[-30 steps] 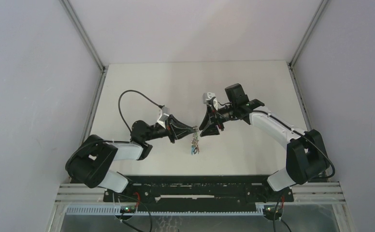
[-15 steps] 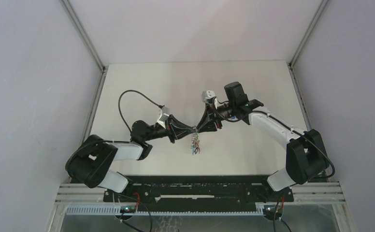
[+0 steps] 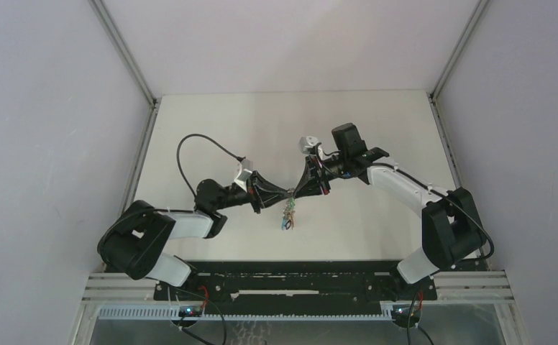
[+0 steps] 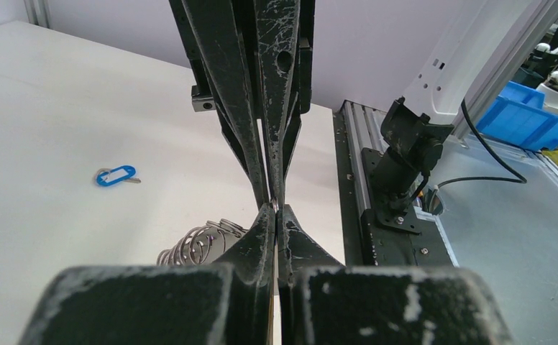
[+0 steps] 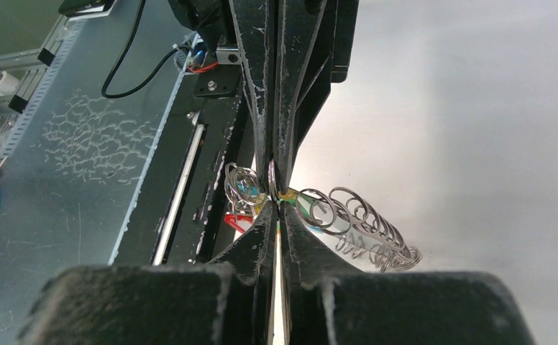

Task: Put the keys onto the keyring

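Two-sided pinch: clamped keyring (image 3: 288, 214) w/ left gripper (image 3: 287, 192) & right gripper (image 3: 298, 190), tip-to-tip; hung silver links (image 5: 366, 228) at 6 o'clock.

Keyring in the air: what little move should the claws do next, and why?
Probably ease the right gripper slightly away while the left gripper holds, prying a gap: both are shut tip to tip on the keyring, and a blue-tagged key lies loose.

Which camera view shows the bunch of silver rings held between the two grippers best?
The right wrist view: the silver rings fan out large and sharp, with coloured key tags among them. The left wrist view shows only a few loops behind its own finger. The top external view shows just a tiny dangling cluster.
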